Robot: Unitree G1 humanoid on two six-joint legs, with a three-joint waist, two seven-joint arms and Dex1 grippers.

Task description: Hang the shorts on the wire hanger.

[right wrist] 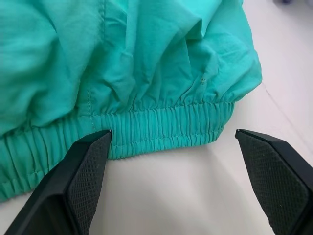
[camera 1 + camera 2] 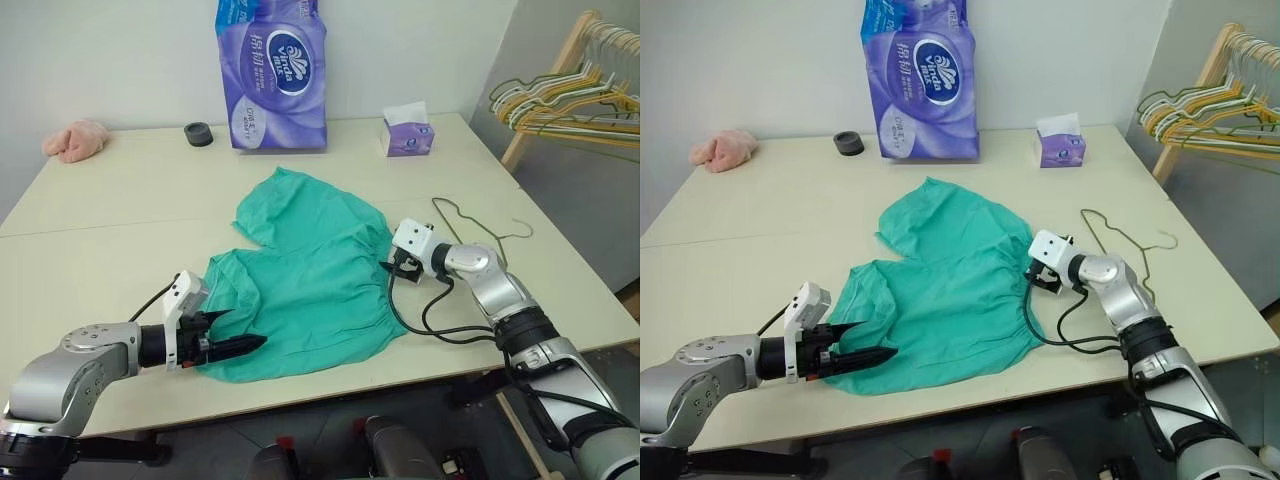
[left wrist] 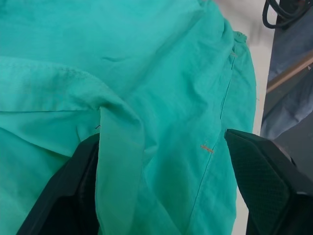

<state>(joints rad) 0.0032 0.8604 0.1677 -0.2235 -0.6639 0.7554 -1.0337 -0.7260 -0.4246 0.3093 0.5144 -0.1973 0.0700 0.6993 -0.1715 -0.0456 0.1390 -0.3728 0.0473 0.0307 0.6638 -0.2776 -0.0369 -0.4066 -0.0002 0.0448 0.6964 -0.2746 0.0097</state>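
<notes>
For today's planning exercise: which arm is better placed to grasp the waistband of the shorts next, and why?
The right. The right gripper is open and faces the gathered waistband of the shorts; the left gripper is at a leg hem, away from it.

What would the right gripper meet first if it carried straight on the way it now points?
Most likely the gathered waistband of the shorts, lying just ahead of the open right gripper on the table. How far off is hard to judge.

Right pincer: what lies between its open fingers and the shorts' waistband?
Bare tabletop in the right wrist view; the right pincer stands open just short of the shorts.
</notes>
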